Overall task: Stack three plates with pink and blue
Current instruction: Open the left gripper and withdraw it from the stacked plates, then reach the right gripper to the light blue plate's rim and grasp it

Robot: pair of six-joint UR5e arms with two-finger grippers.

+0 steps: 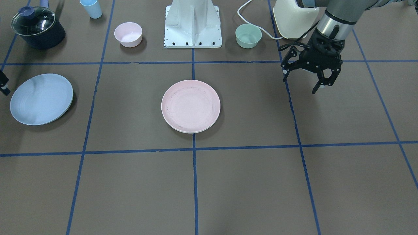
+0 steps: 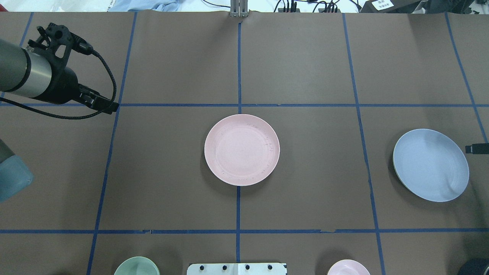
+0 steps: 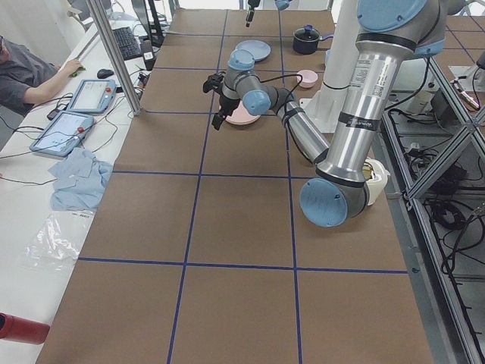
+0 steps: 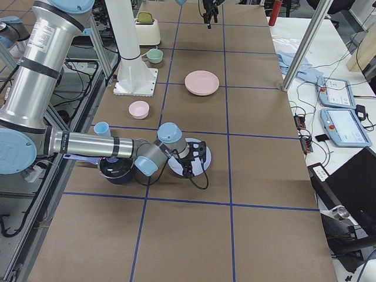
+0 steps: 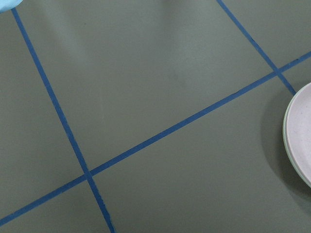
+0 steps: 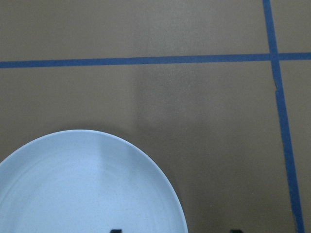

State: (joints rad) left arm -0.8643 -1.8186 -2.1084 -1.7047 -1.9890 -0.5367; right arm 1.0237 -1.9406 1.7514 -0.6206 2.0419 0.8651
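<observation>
1. The pink plate (image 1: pixel 190 106) lies flat at the middle of the table (image 1: pixel 261 182), stacked on the cream plate (image 1: pixel 192 132) (only a pale sliver of rim shows beneath it).
2. The blue plate (image 1: pixel 41 99) sits alone toward the robot's right end of the table, well apart from that pair.
3. The right gripper (image 4: pixel 198 157) is low at the blue plate's outer edge. The right wrist view shows only two dark fingertips (image 6: pixel 115 231), set wide apart, with the plate's rim between them and neither clearly touching it.
4. The left gripper (image 1: pixel 300 85) hangs above bare table on the robot's left, well apart from the pink plate. Its jaws are spread wide and hold nothing.
5. A pink bowl (image 1: pixel 128 34) and a green bowl (image 1: pixel 248 36) stand near the robot's base (image 1: pixel 193 29), one on either side of it.
</observation>
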